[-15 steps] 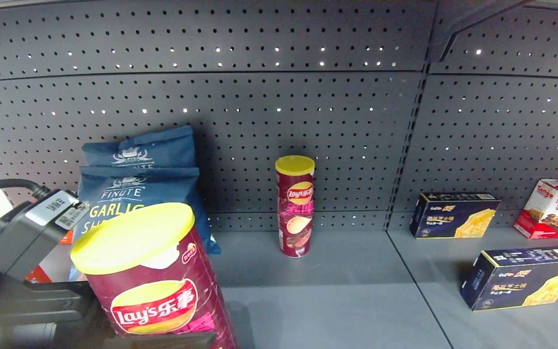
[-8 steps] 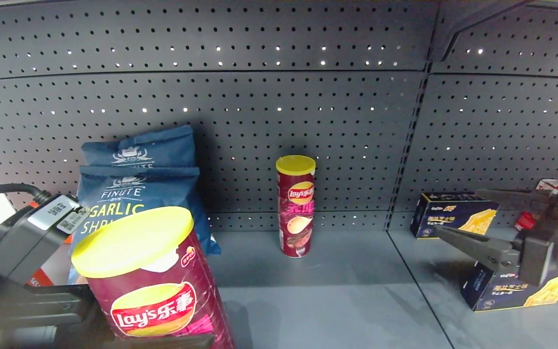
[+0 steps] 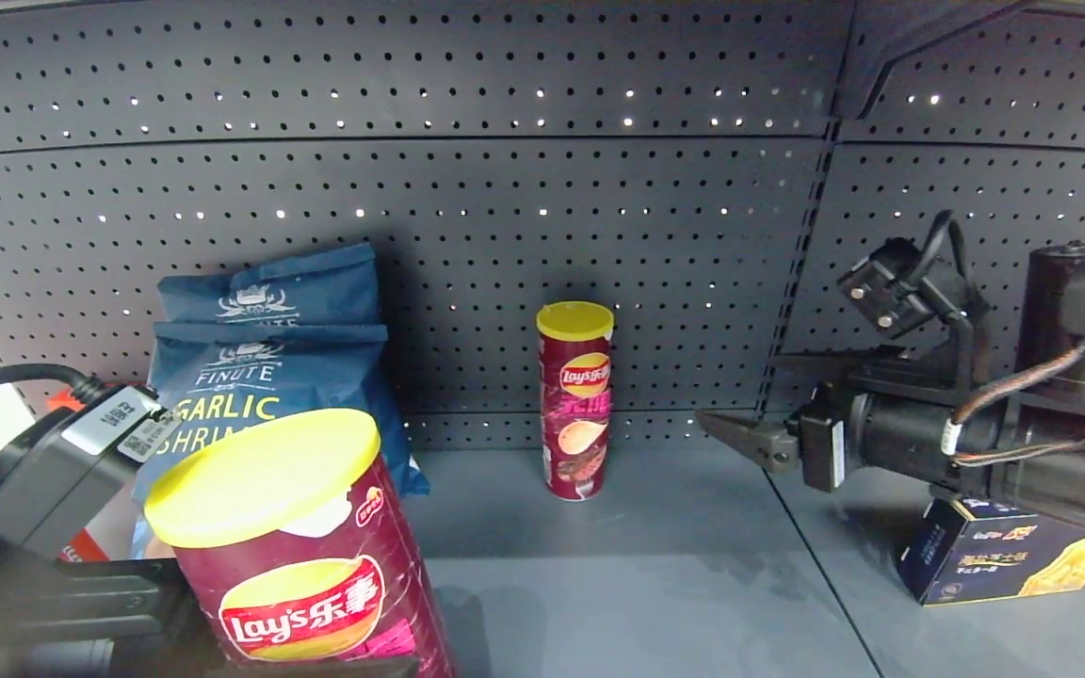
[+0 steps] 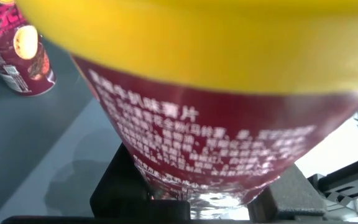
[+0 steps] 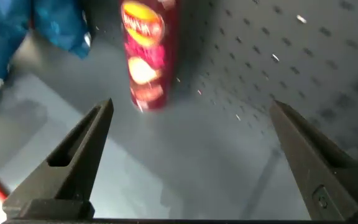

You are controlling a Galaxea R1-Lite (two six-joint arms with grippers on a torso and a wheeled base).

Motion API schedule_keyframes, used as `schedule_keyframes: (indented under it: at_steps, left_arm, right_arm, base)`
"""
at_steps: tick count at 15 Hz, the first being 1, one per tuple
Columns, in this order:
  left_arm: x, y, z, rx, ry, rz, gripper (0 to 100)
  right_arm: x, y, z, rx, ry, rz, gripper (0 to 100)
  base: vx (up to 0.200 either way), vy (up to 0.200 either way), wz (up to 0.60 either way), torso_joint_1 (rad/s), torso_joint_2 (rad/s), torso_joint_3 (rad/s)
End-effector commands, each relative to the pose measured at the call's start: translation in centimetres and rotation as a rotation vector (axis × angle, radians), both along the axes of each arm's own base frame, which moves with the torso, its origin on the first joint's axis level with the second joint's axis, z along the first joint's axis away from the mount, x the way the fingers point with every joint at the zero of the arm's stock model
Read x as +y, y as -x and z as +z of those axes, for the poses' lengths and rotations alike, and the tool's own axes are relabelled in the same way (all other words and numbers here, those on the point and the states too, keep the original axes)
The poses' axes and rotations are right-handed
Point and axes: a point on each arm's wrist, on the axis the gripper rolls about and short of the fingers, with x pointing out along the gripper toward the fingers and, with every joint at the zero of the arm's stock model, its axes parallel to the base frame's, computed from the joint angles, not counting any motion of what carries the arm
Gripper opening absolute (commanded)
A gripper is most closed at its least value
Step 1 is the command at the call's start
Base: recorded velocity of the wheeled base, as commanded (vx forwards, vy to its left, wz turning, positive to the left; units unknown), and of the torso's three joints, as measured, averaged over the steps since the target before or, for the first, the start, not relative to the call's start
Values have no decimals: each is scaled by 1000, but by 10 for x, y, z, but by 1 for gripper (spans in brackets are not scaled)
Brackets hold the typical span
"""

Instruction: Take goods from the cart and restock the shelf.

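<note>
A maroon chips can (image 3: 302, 565) with a yellow lid sits at the near left, tilted a little, with my left gripper (image 4: 210, 199) shut around its lower body (image 4: 210, 143). A second, matching can (image 3: 576, 400) stands upright at the back of the grey shelf (image 3: 655, 565), against the pegboard. My right gripper (image 3: 740, 391) hangs over the shelf to the right of that can, pointing towards it, open and holding nothing. In the right wrist view the standing can (image 5: 148, 53) lies ahead of the spread fingers of the right gripper (image 5: 191, 106).
Two blue snack bags (image 3: 269, 358) lean on the pegboard at the left, behind the held can. A dark blue box (image 3: 1004, 556) lies on the right shelf section under my right arm. A slotted upright (image 3: 801, 282) divides the two sections. Bare shelf floor lies before the standing can.
My right arm has come in from the right and moved left towards the standing can, now covering the boxes at the back right. The held can has sunk very slightly.
</note>
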Motion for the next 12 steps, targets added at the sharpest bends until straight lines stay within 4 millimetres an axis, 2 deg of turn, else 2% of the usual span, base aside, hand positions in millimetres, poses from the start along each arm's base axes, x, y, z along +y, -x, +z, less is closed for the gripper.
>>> schedule_keyframes:
  at_steps: [1, 3, 7, 12]
  left_arm:
    - [-1, 0, -2, 7, -3, -5, 0]
    - [-1, 0, -2, 7, -3, -6, 0]
    - [-1, 0, -2, 7, -3, -5, 0]
    - [-1, 0, -2, 7, -3, -5, 0]
  right_arm:
    - [21, -30, -16, 19, -13, 66, 100]
    - [29, -39, -26, 27, -20, 127, 100]
    - [25, -71, -40, -29, -101, 313, 100]
    - [32, -81, -54, -8, -106, 376, 100]
  base:
    - [0, 0, 0, 0, 0, 0]
    - [0, 0, 0, 0, 0, 0]
    - [0, 0, 0, 0, 0, 0]
    - [0, 0, 0, 0, 0, 0]
